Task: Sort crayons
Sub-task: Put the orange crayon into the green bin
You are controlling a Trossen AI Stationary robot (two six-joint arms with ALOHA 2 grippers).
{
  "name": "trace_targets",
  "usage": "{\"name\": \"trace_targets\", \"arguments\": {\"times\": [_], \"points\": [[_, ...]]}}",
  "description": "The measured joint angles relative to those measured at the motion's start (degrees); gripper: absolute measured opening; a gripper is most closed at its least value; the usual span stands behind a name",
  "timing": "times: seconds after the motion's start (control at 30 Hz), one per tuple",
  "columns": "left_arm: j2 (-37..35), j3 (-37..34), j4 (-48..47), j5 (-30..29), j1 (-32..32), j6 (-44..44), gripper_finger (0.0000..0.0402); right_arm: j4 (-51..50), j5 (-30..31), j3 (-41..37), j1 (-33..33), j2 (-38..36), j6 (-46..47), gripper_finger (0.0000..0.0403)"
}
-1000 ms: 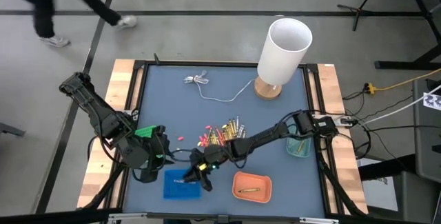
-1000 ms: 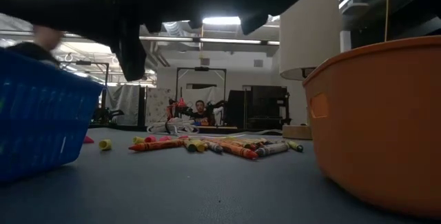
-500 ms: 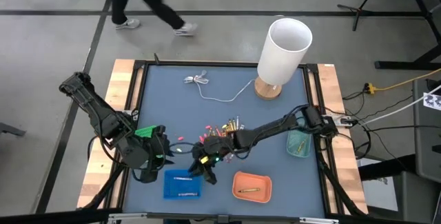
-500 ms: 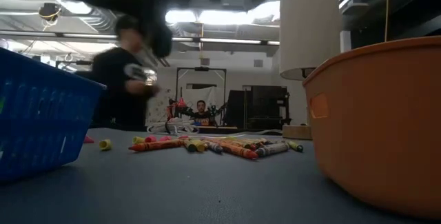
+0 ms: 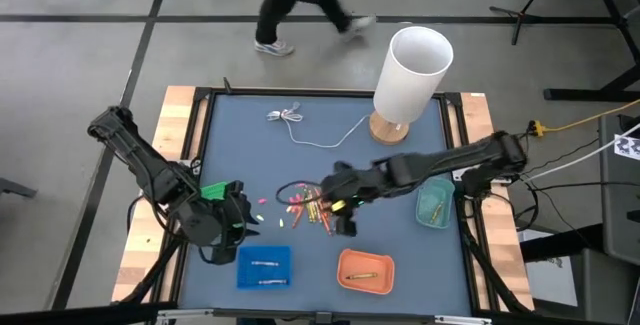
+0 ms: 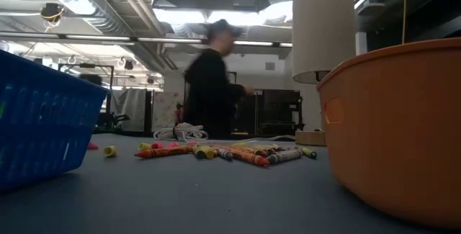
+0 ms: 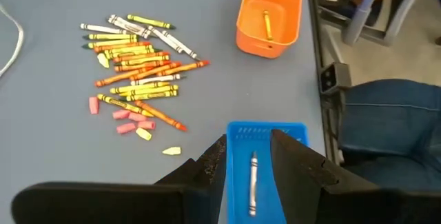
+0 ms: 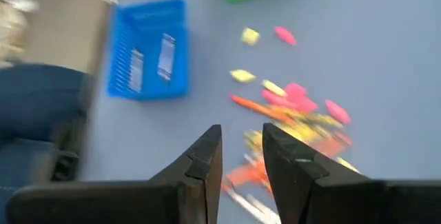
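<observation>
a small blue plastic slatted tray (image 5: 264, 267) is sitting at the near edge of the blue-grey table top (image 5: 250, 155), holding two grey crayons lying side by side. just right of it, a small orange plastic oval tray (image 5: 365, 270) is holding one yellowish crayon. the left gripper (image 5: 243, 227) is hovering just beyond the blue tray's left end, its two dark fingers (image 7: 215, 162) standing a narrow gap apart and gripping nothing; its wrist view is looking down over the blue tray. the right gripper (image 5: 346, 227) is hanging above the near right edge of the loose heap of thin red, orange, yellow and grey crayons (image 5: 312, 205) in the middle of the table, its fingers (image 8: 207, 156) parted a little with nothing between them. short pink and yellow crayon stubs (image 5: 263, 203) are lying scattered to the left of the heap. a small teal tray (image 5: 433, 208) is resting near the table's right rail. farther back, a thin white cable (image 5: 318, 133) is trailing toward a white cylindrical lamp shade on a round wooden base (image 5: 408, 77). beyond the table, a person in dark clothes (image 5: 300, 3) is walking across the grey floor.
</observation>
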Motion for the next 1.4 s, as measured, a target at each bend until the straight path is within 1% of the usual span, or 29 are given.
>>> {"name": "trace_targets", "arguments": {"times": [0.1, 0.17, 0.33, 0.5, 0.7, 0.77, 0.87, 1.07, 1.23, 1.4], "points": [[2.05, 0.00, 1.21, 0.04, 1.28, 0.00, 0.0098, -7.41, 6.40, 0.00, 1.42, -3.77, 0.27, 0.0101], [3.60, 0.00, 2.44, 0.02, 2.50, 0.00, 0.0098, -11.16, 9.38, 0.00, 2.59, -6.02, 0.98, 0.0101], [8.25, 0.00, 4.30, 0.69, 6.23, -0.19, 0.0098, -19.61, 13.13, 0.00, 5.80, -8.71, 3.82, 0.0101], [13.24, 0.00, 4.35, 0.98, 9.63, -0.51, 0.0098, -27.47, 17.13, -0.10, 9.63, -8.83, 8.37, 0.0101], [19.43, 0.00, 4.33, 1.14, 13.29, -4.77, 0.0098, -32.16, 20.99, -3.70, 13.54, -8.91, 13.40, 0.0101], [21.52, 0.00, 4.35, 1.61, 14.35, -4.92, 0.0098, -32.79, 22.18, -5.58, 14.51, -9.07, 14.47, 0.0101], [24.52, 0.00, 4.35, 3.85, 16.14, -4.94, 0.0098, -33.27, 23.75, -9.00, 15.93, -9.03, 16.89, 0.0101], [30.17, 0.00, 5.51, 6.49, 19.06, -4.92, 0.0098, -31.99, 24.64, -17.07, 16.88, -9.03, 22.97, 0.0101], [33.29, 0.00, 7.21, 10.27, 20.56, -4.70, 0.0098, -26.25, 23.66, -23.95, 16.88, -8.98, 26.20, 0.0101], [34.51, 0.00, 7.40, 10.92, 21.31, -5.09, 0.0098, -19.22, 20.34, -29.31, 16.86, -8.96, 26.48, 0.0101]]}}
